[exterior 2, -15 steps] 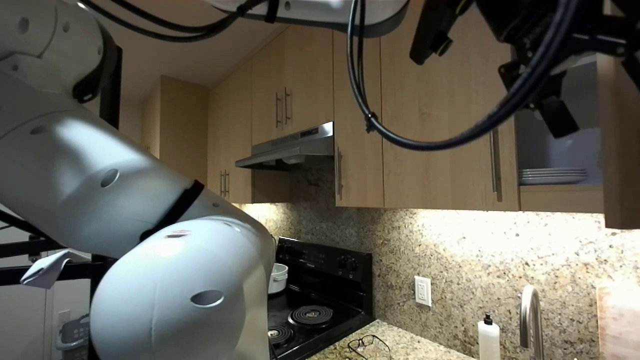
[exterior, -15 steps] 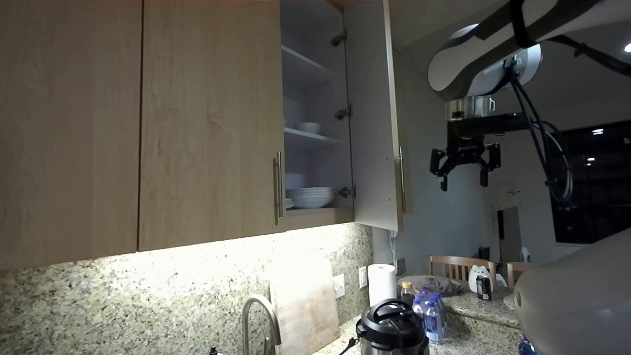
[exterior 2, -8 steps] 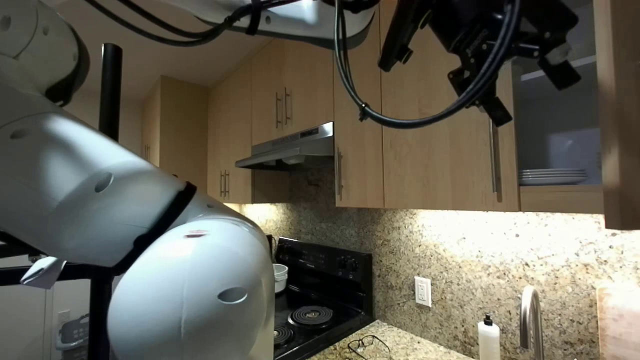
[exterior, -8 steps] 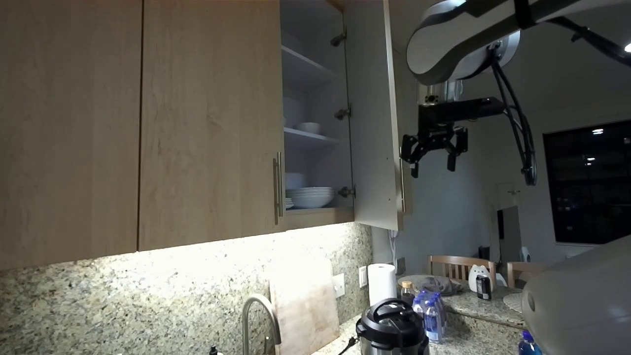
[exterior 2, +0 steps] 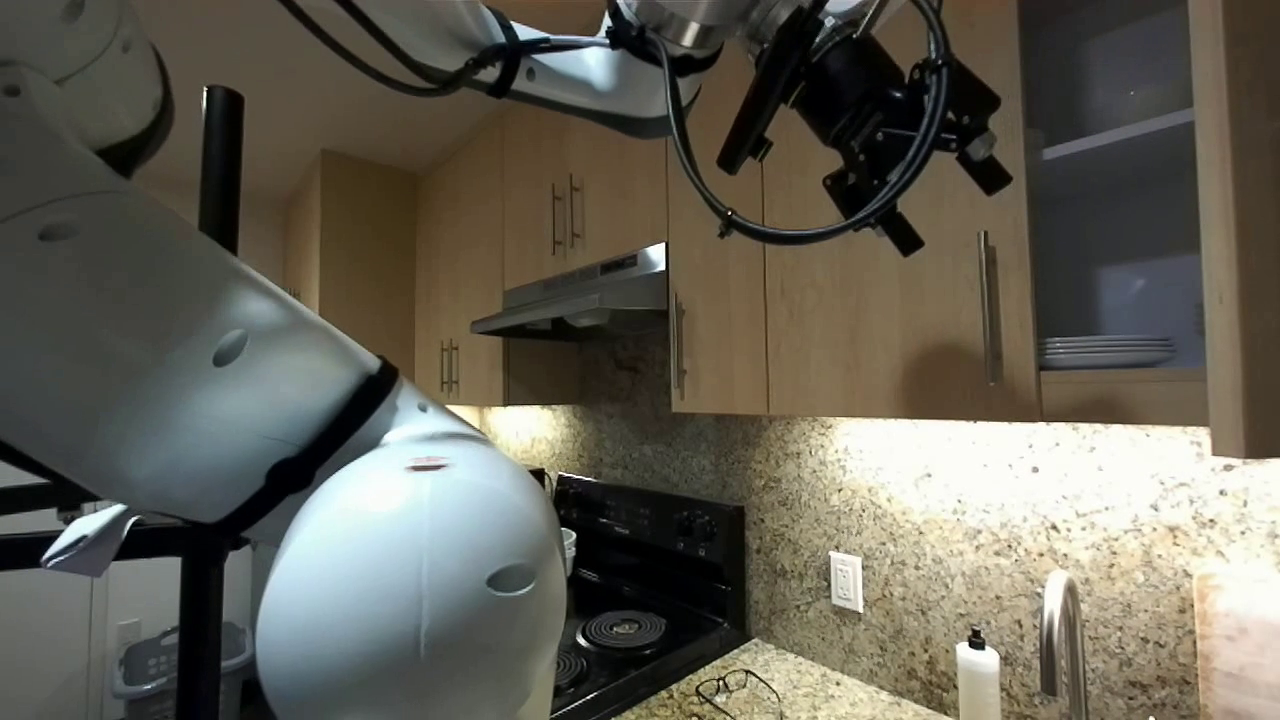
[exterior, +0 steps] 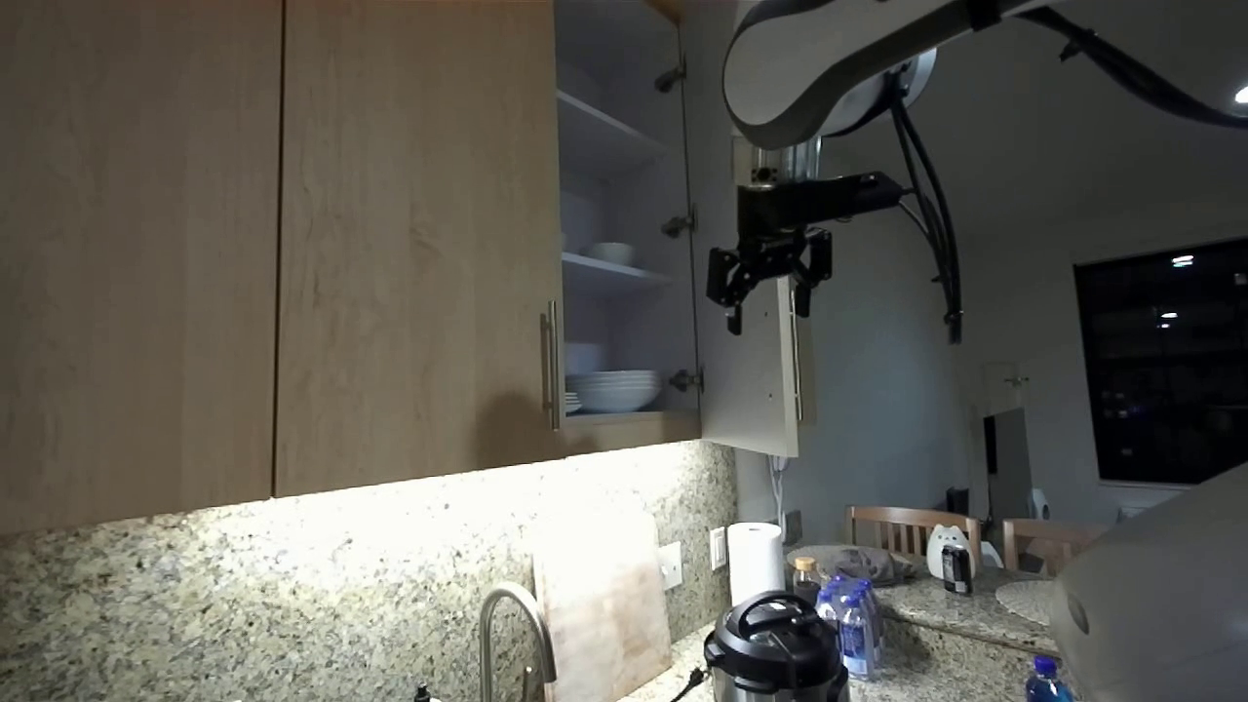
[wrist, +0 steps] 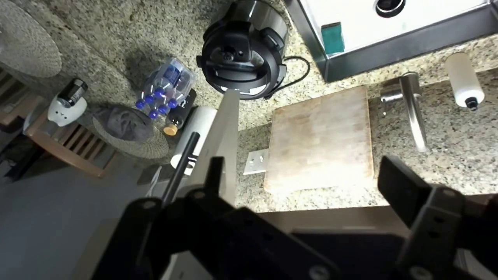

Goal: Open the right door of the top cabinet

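No readable text, bottle labels blurred; can print blurred

Granite counter, wrist view: pressure cooker at upper centre, blue-capped bottles at upper left, pump bottle at upper right; in an exterior view, eyeglasses at bottom centre.

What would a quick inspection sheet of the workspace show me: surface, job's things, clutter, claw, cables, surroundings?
Surface: speckled counter below the cabinet.
Right door: standing open, pale inner face showing.
Top cabinet: white bowls stacked inside at the bottom.
Clutter: pressure cooker, water bottles, paper towel roll and cutting board.
Claw: open, fingertips apart; whether it touches the door cannot be told.
Cables: arm cables loop past the claw in an exterior view; black cord curls beside the cooker.
Surroundings: stove, steel sink, faucet.
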